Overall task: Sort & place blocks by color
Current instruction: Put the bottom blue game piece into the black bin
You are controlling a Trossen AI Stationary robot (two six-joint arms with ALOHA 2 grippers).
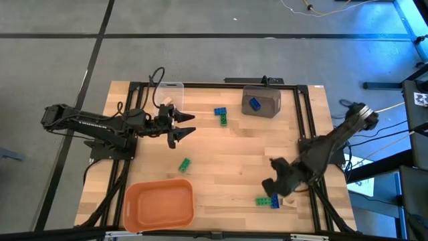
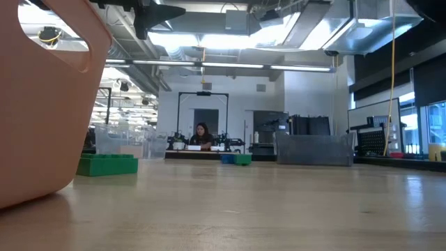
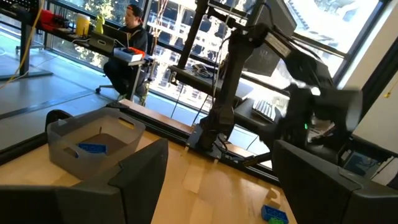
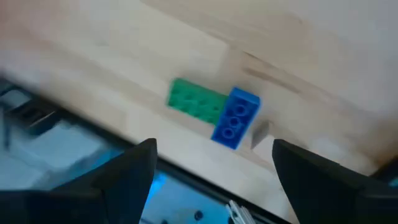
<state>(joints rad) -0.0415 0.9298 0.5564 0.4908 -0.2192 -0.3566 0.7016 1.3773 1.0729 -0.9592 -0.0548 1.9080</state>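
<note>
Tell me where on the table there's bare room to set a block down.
Bare wood lies between the lone green block, the grey bin and the right gripper. Crowded: beside the clear bin, where the open left gripper hovers, and the near right edge with the green-blue pair.

Bare tabletop (image 1: 227,161) mid-table, orange bin (image 1: 159,204) blocks near edge, grey bin (image 1: 261,102) far side

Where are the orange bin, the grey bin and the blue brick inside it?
Orange bin (image 1: 159,202), high view, on its bare floor.
Grey bin (image 1: 266,105), high view, on its right wall.
Blue brick (image 1: 254,103), high view, on its studded top.
</note>
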